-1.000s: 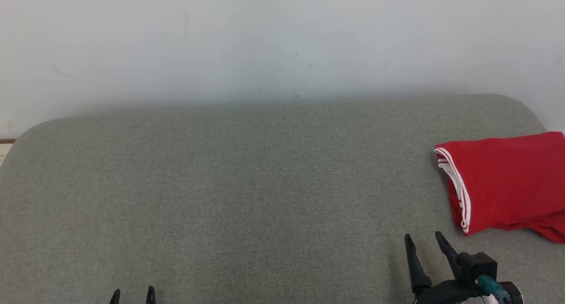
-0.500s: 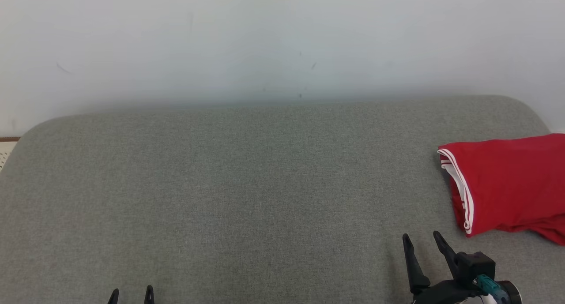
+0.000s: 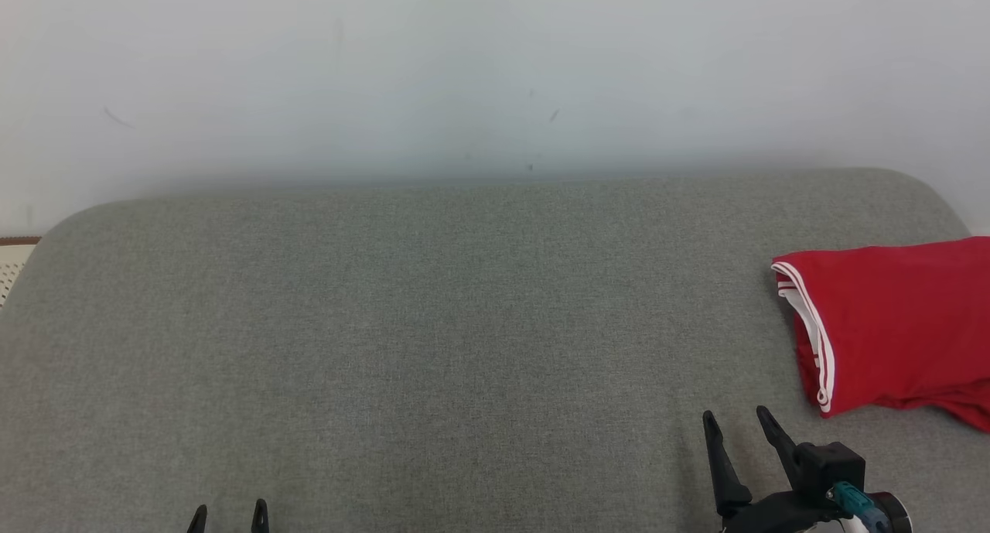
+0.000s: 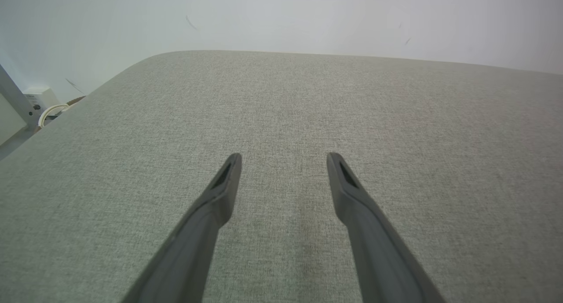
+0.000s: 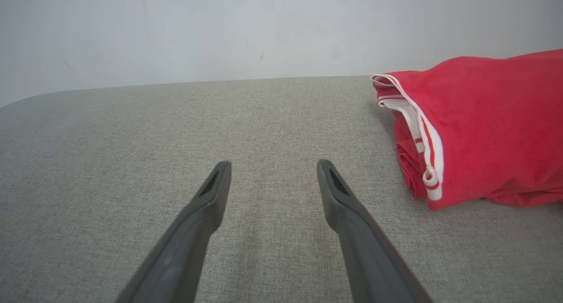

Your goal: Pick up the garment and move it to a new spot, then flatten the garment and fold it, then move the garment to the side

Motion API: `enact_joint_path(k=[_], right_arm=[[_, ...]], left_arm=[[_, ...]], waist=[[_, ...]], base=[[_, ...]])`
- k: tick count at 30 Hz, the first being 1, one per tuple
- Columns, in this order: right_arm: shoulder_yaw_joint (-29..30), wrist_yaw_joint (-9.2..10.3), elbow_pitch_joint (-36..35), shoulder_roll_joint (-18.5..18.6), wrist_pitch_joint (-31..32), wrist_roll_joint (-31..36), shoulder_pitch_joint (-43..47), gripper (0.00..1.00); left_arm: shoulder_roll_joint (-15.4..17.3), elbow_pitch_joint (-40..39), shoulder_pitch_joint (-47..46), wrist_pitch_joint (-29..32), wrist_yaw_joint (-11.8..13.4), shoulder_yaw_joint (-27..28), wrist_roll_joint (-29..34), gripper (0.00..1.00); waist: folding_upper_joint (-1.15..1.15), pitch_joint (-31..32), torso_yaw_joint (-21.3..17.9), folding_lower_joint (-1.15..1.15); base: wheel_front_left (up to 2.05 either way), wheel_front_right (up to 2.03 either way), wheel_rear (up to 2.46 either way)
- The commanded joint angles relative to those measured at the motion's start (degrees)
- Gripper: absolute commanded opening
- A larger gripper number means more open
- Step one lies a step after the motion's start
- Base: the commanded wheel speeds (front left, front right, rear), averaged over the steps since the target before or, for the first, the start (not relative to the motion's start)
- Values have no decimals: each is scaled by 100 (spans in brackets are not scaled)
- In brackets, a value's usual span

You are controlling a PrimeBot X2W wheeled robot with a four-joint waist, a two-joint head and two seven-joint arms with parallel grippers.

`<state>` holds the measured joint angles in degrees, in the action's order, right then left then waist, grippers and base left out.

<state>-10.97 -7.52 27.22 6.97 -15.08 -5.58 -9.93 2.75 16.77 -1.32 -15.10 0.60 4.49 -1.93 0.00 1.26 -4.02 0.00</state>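
Note:
A folded red garment point(image 3: 897, 324) with white striped trim lies at the right edge of the grey cushioned surface point(image 3: 433, 347); its right part runs out of the head view. In the right wrist view the garment point(image 5: 484, 127) sits to the right of my fingers. My right gripper point(image 3: 735, 421) stands open, low and left of the garment, apart from it, with nothing between its fingers. At the bottom left, only the tips of my left gripper point(image 3: 228, 514) show, open and holding nothing. The left gripper point(image 4: 283, 158) hovers over bare fabric in its wrist view.
A pale wall point(image 3: 495, 69) rises right behind the surface's far edge. The surface's rounded left corner point(image 3: 46, 239) has a cream perforated panel with a brown edge beyond it. In the left wrist view a white box with a cable point(image 4: 42, 105) sits past that corner.
The whole head picture has drifted slightly right and down, so the camera has moved. Both grippers stay open in about the same places, and the garment lies as before.

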Motion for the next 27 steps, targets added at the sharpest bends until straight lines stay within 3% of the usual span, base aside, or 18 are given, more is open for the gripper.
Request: enact_joint_path(k=[1,27], right_arm=[[-15,3,-43,-4,-1,-21,-92,100],[-80,5,-5,-20,-1,-61,-86,100]], left_arm=[[20,-55,-93,-1,0,13,-80,100],[22,-68,-105,-2,-79,21,-117,100]], waist=[[0,1,7,0],[0,-10,93,0]], base=[[0,0,0],[0,0,0]])
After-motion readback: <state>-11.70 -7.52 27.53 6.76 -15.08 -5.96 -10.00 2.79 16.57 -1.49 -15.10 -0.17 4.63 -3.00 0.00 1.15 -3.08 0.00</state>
